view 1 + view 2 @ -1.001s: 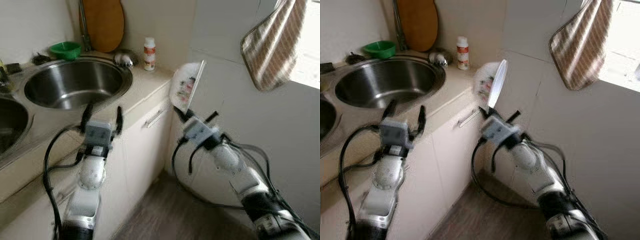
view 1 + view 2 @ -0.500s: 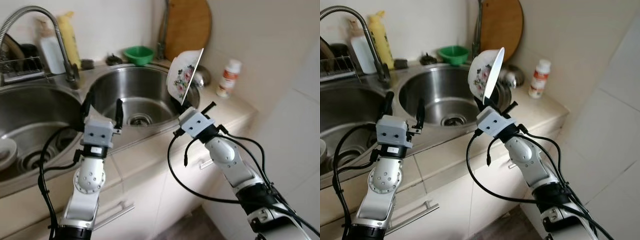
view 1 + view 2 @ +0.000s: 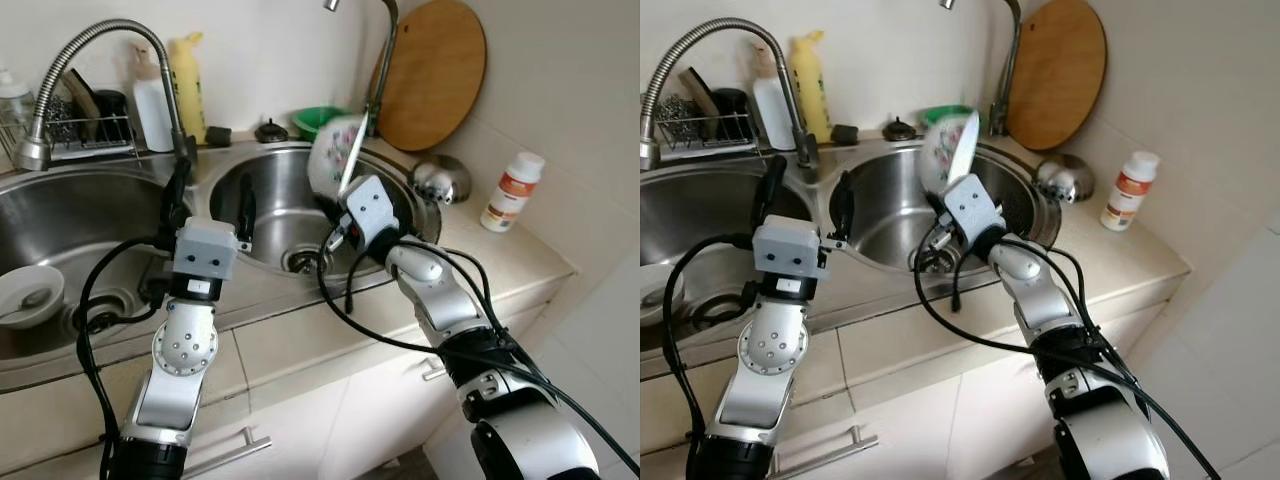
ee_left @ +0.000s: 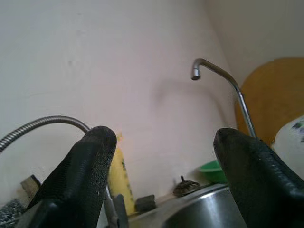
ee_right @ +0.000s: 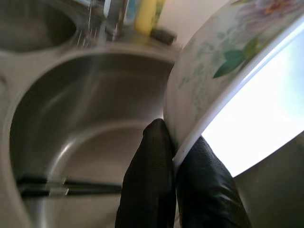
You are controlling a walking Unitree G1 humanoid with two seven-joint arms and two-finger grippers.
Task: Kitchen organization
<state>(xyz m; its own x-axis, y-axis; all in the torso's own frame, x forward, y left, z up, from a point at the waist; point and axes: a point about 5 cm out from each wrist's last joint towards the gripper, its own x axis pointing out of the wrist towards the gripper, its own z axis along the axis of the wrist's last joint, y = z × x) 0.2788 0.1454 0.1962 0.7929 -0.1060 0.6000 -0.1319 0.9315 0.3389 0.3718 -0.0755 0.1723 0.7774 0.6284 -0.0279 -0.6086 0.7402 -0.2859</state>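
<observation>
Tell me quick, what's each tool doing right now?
Left tool: open, empty, raised over the sink divider.
Right tool: closed on the rim of the floral bowl, above the right sink basin.

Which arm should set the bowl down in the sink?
Right. The right gripper is already shut on the bowl's rim and holds it on edge over the right sink basin. The left gripper is open and holds nothing, by the divider.

Left tool [image 3: 210,200] raised, fingers spread, right tool [image 3: 338,200] pinched closed
</observation>
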